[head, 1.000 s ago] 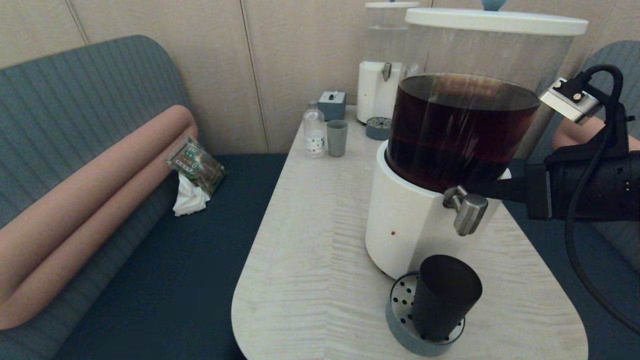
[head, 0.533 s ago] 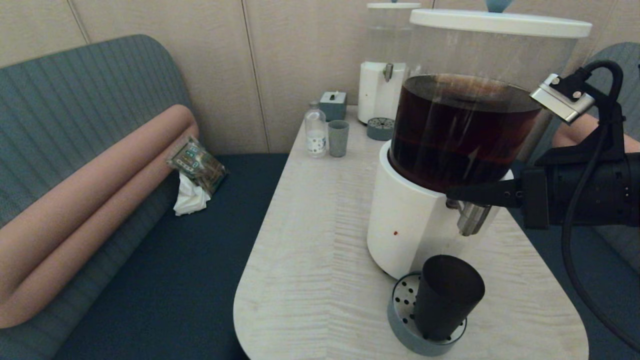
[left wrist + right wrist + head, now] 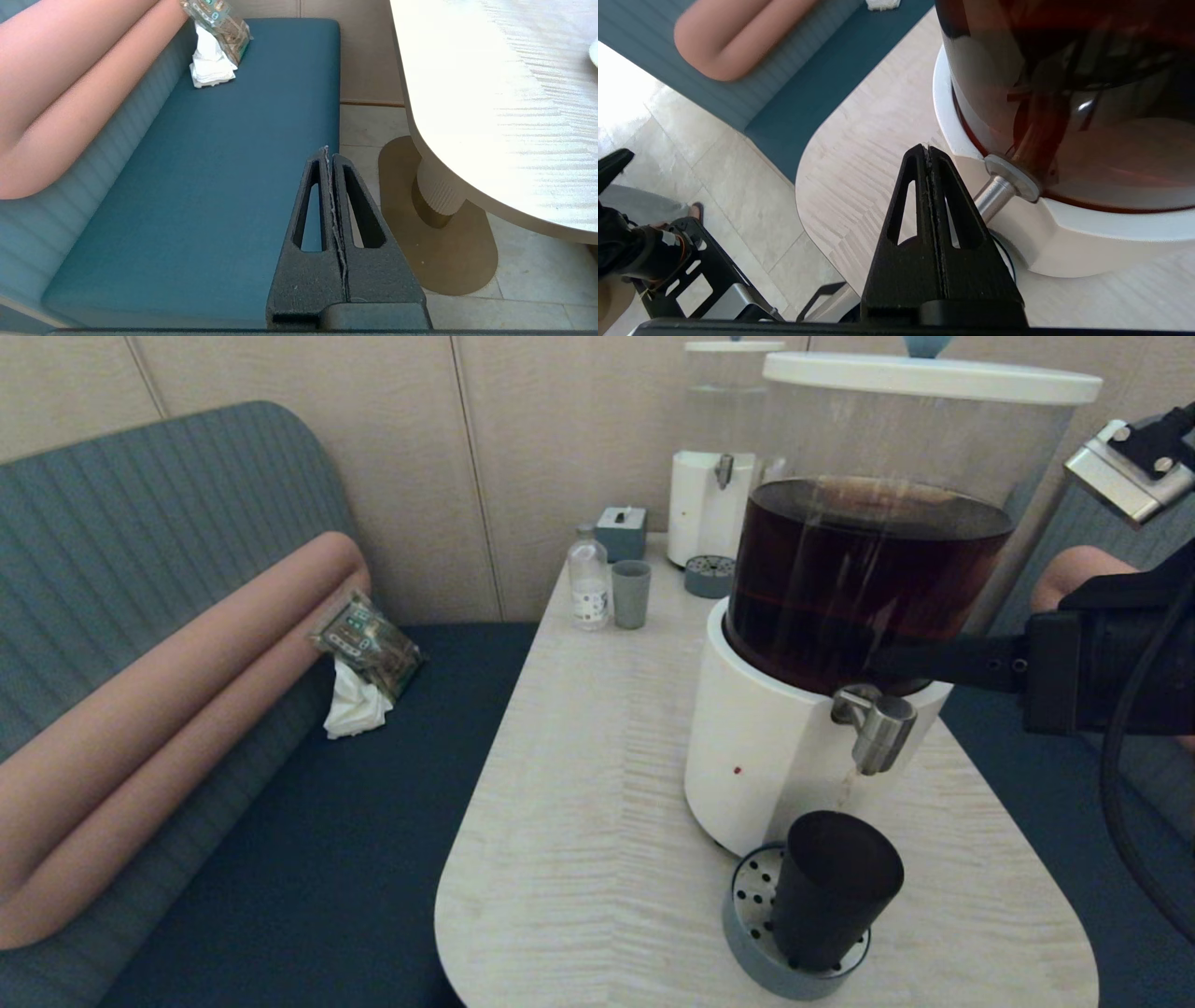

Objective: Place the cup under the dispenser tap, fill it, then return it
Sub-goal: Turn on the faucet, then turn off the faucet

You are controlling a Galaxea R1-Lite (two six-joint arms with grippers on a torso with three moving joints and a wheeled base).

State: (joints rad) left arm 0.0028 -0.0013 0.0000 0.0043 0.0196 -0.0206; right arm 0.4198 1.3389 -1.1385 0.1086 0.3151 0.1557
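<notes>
The left gripper (image 3: 329,156) is hanging beside the table's (image 3: 579,821) left edge above the blue bench seat (image 3: 224,177), fingers pressed together. Near the front edge, the cup (image 3: 834,889) is standing on the grey drip tray (image 3: 747,933), below the dispenser tap (image 3: 878,728). The right gripper (image 3: 928,150) is hovering just above the tap, fingers pressed together, gripping nothing.

The dispenser tap (image 3: 876,723) overhangs the cup (image 3: 834,889).

Matte black right gripper (image 3: 928,151) with slotted triangular fingers (image 3: 906,205), black cable (image 3: 1120,803), silver bracket (image 3: 1125,476).
</notes>
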